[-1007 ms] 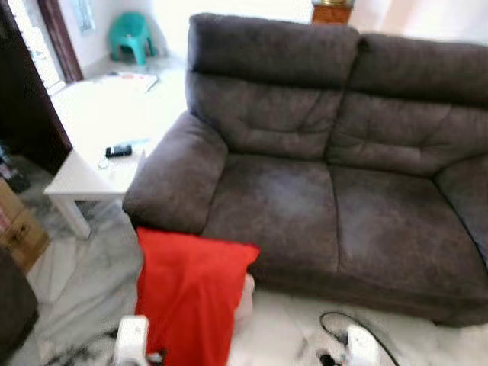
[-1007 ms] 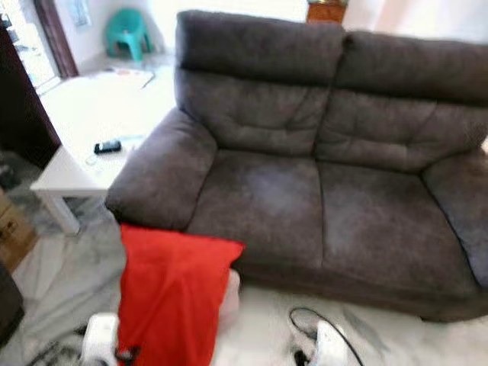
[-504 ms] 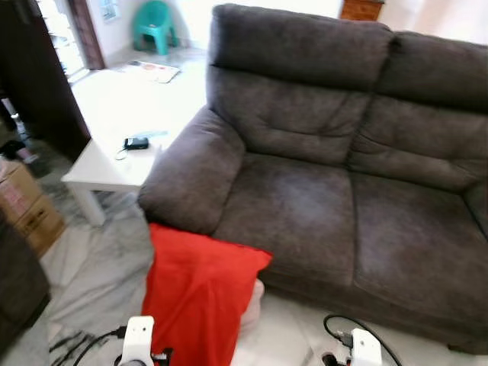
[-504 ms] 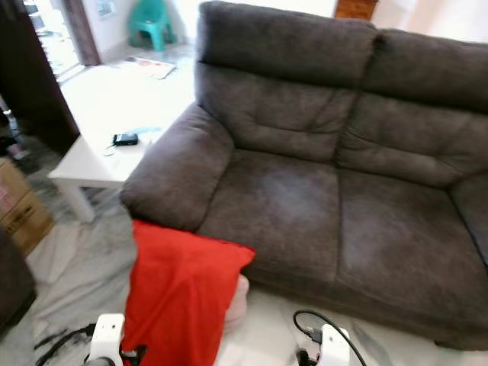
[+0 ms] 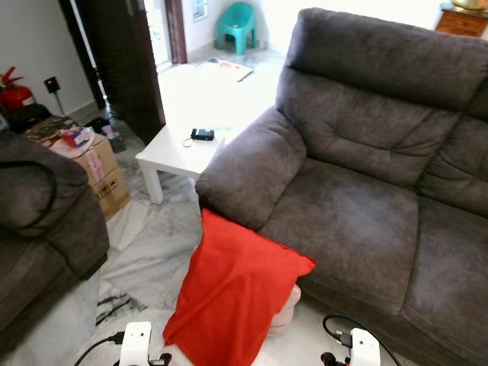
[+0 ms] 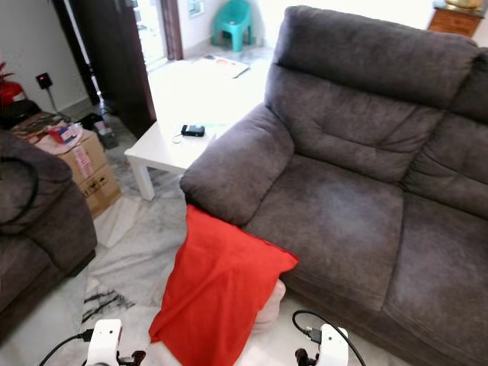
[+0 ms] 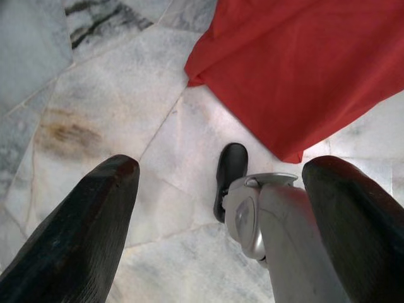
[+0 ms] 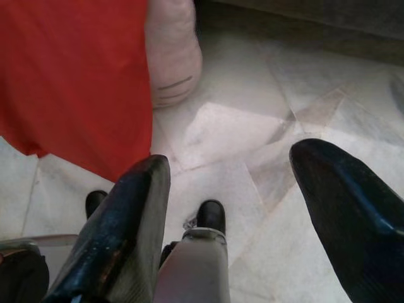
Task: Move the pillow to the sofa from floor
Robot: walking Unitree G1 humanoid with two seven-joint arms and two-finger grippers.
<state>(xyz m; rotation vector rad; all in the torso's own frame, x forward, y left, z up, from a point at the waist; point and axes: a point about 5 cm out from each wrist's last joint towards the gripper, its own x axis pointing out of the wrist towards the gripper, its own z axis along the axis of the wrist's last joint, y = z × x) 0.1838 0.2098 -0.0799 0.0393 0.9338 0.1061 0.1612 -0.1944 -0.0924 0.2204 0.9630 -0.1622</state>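
Matt red cloth pillow (image 5: 232, 293); suede-like sofa (image 5: 358, 198) (marble floor (image 7: 95, 113) glossy).

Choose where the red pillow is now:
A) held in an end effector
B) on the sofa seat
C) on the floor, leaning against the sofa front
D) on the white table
C: the pillow stands on the floor, propped against the sofa below its armrest.
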